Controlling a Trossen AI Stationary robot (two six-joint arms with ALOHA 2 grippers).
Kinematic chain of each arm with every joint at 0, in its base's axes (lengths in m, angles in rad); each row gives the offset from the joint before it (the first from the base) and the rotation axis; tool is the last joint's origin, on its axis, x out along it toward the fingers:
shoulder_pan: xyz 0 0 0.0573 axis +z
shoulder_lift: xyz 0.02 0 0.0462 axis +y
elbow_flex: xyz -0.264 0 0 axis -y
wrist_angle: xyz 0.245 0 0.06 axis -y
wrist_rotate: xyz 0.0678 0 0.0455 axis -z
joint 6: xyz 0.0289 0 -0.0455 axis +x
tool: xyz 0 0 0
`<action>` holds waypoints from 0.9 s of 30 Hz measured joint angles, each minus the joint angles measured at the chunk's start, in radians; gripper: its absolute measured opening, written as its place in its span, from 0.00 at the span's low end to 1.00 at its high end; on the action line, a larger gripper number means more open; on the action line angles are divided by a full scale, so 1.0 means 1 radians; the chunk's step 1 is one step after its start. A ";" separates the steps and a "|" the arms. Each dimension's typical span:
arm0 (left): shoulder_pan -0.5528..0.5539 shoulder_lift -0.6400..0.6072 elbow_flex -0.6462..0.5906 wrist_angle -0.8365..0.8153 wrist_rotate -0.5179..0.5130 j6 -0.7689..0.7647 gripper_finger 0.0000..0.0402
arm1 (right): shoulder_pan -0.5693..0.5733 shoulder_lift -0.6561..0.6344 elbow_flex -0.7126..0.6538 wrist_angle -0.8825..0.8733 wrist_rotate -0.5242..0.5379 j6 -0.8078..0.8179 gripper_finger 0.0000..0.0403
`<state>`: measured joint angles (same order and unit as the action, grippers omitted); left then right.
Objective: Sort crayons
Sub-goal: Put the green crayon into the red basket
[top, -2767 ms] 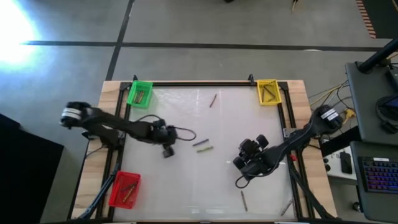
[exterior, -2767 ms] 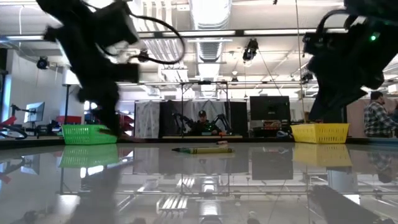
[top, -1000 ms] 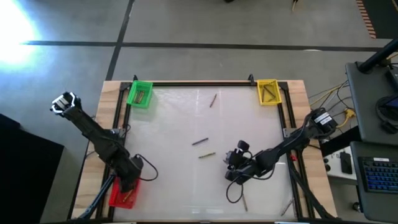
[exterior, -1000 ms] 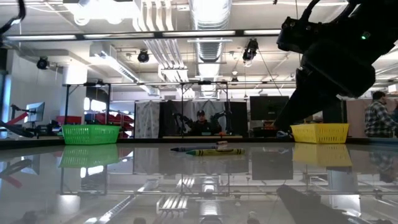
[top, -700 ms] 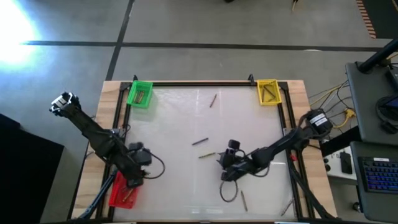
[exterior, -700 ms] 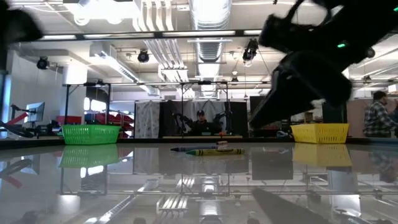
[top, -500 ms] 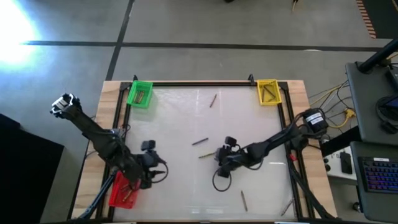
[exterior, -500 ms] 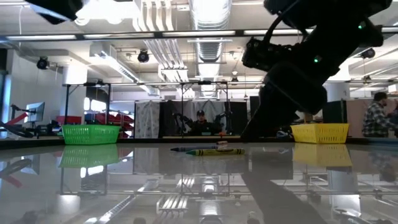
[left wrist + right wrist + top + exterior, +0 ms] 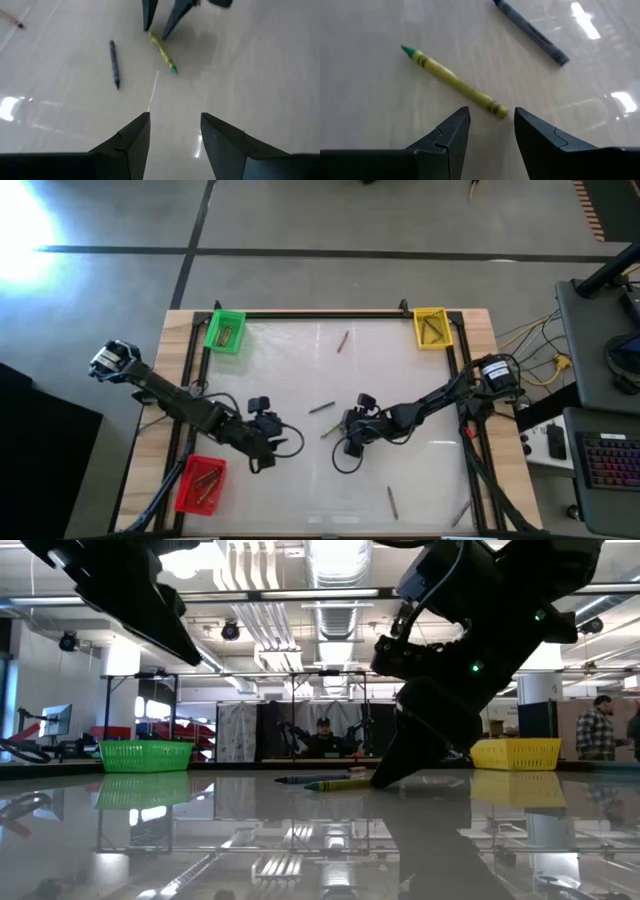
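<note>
Hovering low over the middle of the table, the right gripper has its two fingers parted with nothing between them, tips pointed down at the green-tipped yellow-green crayon. In the right wrist view the near end of that crayon lies just ahead of the gap between the fingers, apart from both; the stick runs slantwise away from the gripper, flat on the surface. The blue crayon lies beyond it, also flat, well clear of the fingers. From above, the yellow-green crayon sits just beside the right gripper on its left-arm side, and the blue crayon lies near it, toward the far edge. The left gripper hangs over the table, on the left-arm side of both crayons, fingers likewise spread and empty; its wrist view looks across bare surface to the yellow-green crayon and the blue one, with the right gripper's tips straddling the yellow-green stick's far end. Other crayons: one near the far edge, one near the front edge, one at the front right corner. Green bin, yellow bin and red bin each hold crayons, count unreadable.
</note>
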<state>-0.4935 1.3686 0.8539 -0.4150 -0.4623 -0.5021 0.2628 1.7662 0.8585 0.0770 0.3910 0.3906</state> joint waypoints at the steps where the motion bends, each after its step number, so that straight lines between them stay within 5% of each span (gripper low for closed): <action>1: 0.004 0.004 -0.016 0.036 0.001 0.004 0.39 | 0.000 0.011 0.000 0.018 0.001 -0.004 0.38; 11: 0.055 0.005 -0.158 0.247 0.080 0.023 0.39 | 0.000 0.045 0.003 0.046 -0.006 -0.006 0.35; 27: 0.064 0.005 -0.330 0.580 0.021 0.022 0.39 | -0.002 0.038 0.000 0.054 -0.087 0.018 0.03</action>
<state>-0.4297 1.3739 0.5242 0.1654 -0.4409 -0.4797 0.2604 1.8043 0.8589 0.1312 0.3036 0.4088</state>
